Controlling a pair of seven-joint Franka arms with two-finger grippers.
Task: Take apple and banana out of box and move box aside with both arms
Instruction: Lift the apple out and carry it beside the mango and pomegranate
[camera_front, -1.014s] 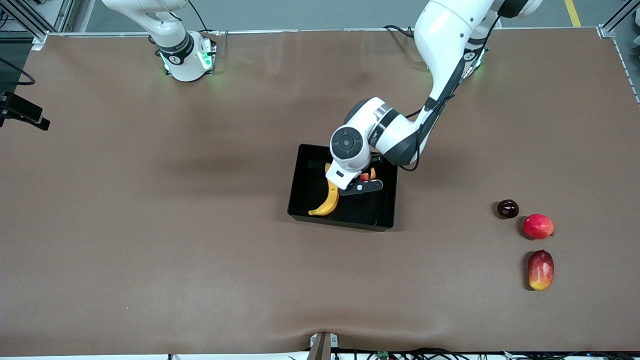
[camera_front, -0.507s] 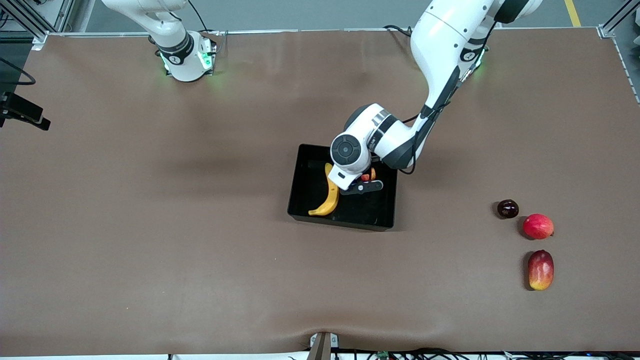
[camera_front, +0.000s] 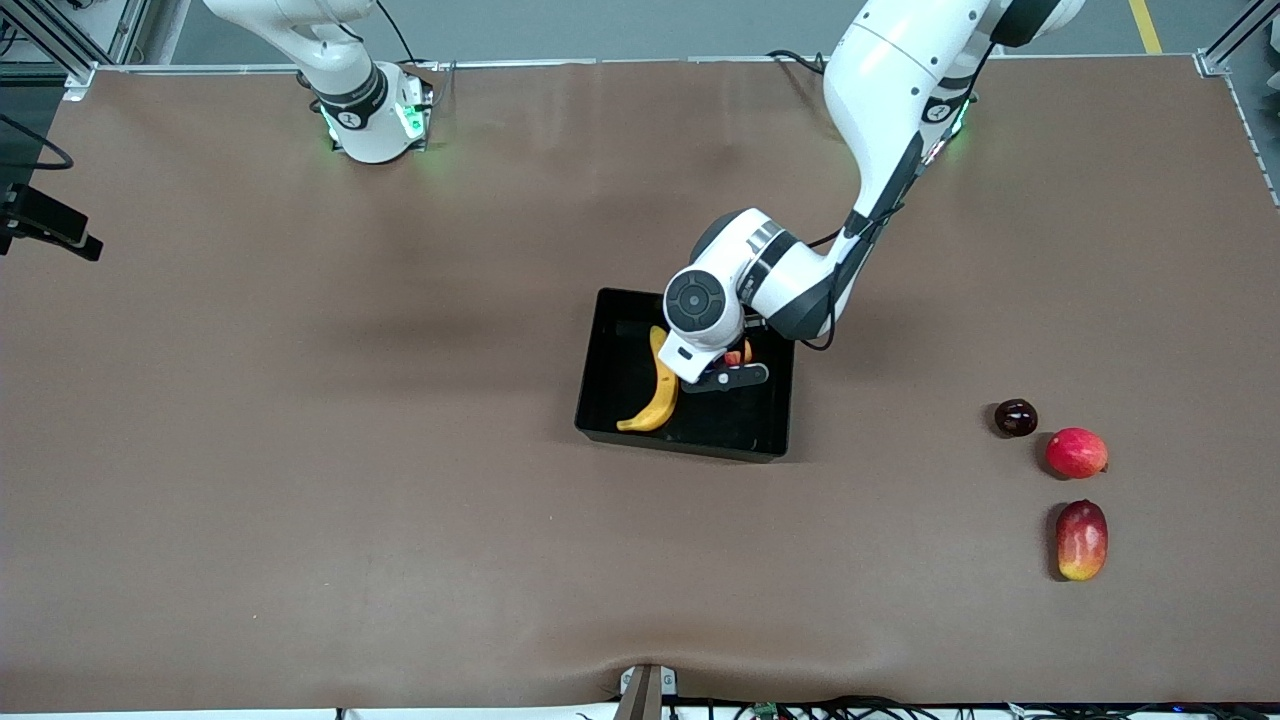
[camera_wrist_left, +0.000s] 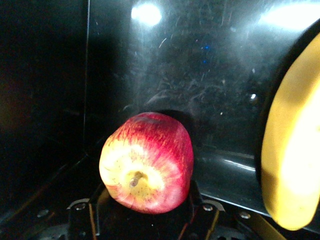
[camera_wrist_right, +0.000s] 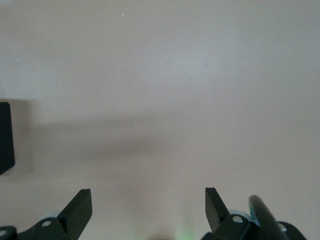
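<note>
Closing on the apple inside the box

Inspecting from largest down. Tabletop: brown, carrying all items. Left arm: reaches from its base down into the box, wrist bent over so the jaws enter from above. Right arm: waits at its base, clear of the work, presumably held back for the two-arm box move.

Box: black, mid-tabletop, both task fruits inside. Banana: lies along the box floor toward the right arm's end, untouched, just beside the apple. Three other fruits sit well apart toward the left arm's end and are not part of the job.

Left gripper: low in the box, at the apple. In the left wrist view the apple sits between the jaws, close to the palm; contact cannot be confirmed, nor any lift off the floor.

Right gripper: jaws wide apart over bare tabletop, holding nothing.

Judgement: apple removal is the step in hand; banana and box follow.
</note>
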